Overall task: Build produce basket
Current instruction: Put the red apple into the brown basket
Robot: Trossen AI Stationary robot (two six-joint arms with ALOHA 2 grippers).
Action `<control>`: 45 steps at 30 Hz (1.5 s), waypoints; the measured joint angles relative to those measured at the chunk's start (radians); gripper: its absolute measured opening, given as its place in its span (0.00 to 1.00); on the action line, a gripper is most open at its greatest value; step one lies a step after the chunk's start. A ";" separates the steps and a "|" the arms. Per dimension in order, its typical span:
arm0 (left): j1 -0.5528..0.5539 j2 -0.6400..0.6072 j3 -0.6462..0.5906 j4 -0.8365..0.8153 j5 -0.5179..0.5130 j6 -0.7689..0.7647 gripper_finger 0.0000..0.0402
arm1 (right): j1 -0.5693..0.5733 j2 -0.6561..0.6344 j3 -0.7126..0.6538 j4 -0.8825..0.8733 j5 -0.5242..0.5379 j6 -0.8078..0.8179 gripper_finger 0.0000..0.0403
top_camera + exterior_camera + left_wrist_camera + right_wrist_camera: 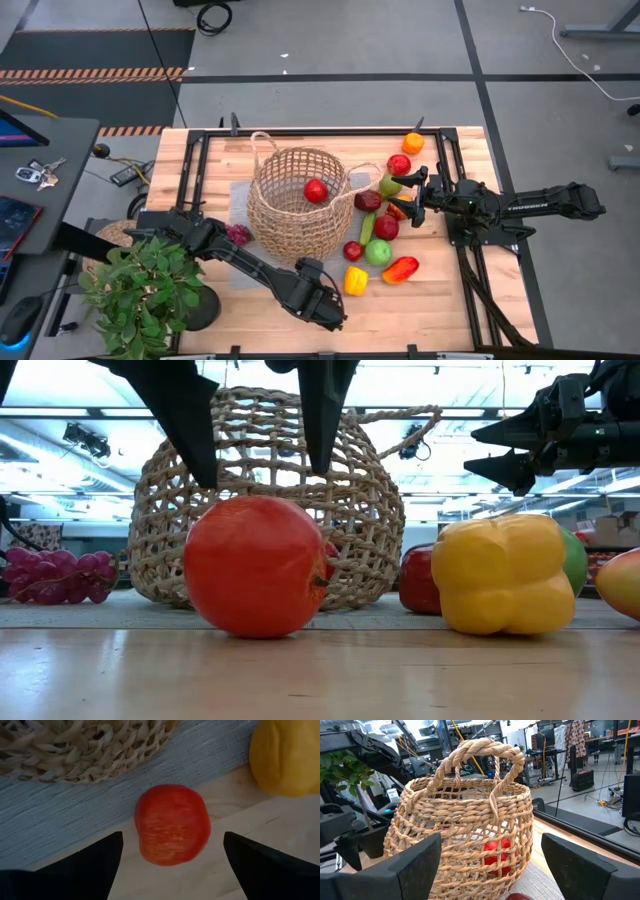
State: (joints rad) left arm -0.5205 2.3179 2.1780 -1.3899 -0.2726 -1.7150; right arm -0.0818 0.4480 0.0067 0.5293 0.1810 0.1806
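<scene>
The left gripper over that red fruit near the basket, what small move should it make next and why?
Probably lower the left gripper straight down, then close. Its jaws stand open above the red fruit, one on each side, and are not yet touching it. The fruit sits on the table just in front of the basket, beside the yellow pepper, so a straight drop should avoid both.

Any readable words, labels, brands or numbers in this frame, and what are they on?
Pale lettering on the right arm link, high view: too small to read.
The basket, the produce, the left gripper and the right gripper: no text shows.
Room behind, low and right wrist views: no sign can be read.
</scene>
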 joint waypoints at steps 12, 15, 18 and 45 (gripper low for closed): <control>0.000 0.021 -0.013 0.030 0.005 -0.004 0.88 | 0.000 0.000 0.000 0.008 0.000 0.000 0.86; 0.000 0.021 -0.013 0.031 0.005 -0.009 0.88 | 0.000 0.000 0.000 0.009 0.000 0.000 0.86; 0.000 0.034 -0.012 0.036 0.007 -0.009 0.88 | 0.000 0.000 0.000 0.009 0.000 0.000 0.86; 0.012 0.091 -0.013 0.064 0.015 0.044 0.88 | 0.000 0.000 0.000 0.016 0.000 0.000 0.86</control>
State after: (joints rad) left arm -0.5088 2.4090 2.1654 -1.3263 -0.2577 -1.6706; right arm -0.0818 0.4480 0.0070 0.5455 0.1810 0.1806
